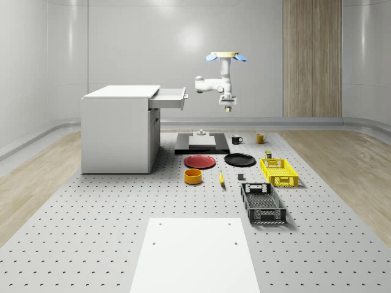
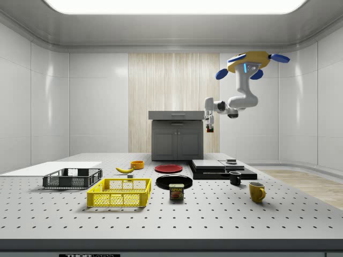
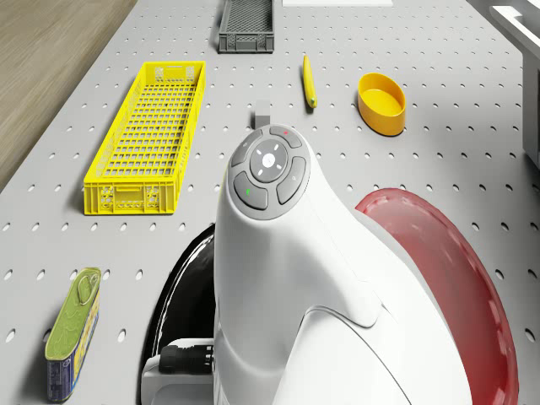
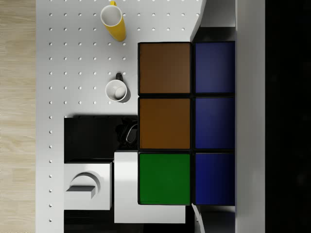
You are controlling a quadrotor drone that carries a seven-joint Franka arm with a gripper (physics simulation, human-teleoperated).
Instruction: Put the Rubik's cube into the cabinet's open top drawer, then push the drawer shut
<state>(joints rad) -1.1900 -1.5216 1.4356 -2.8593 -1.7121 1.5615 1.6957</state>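
The drone (image 1: 225,57) hovers high over the tabletop (image 1: 110,226), right of the cabinet (image 1: 119,128); its claw (image 1: 227,108) grips the Rubik's cube (image 4: 187,124) aloft, well apart from the open top drawer (image 1: 169,98), likely for height to clear its rim.

Pale panelled walls (image 1: 67,55), a wood-slat panel (image 1: 311,58), wooden floor (image 1: 342,165), bright ceiling light (image 2: 171,5).

Matt perforated metal table (image 1: 91,244); glossy red plate (image 3: 456,278); yellow plastic-mesh crate (image 3: 148,139)
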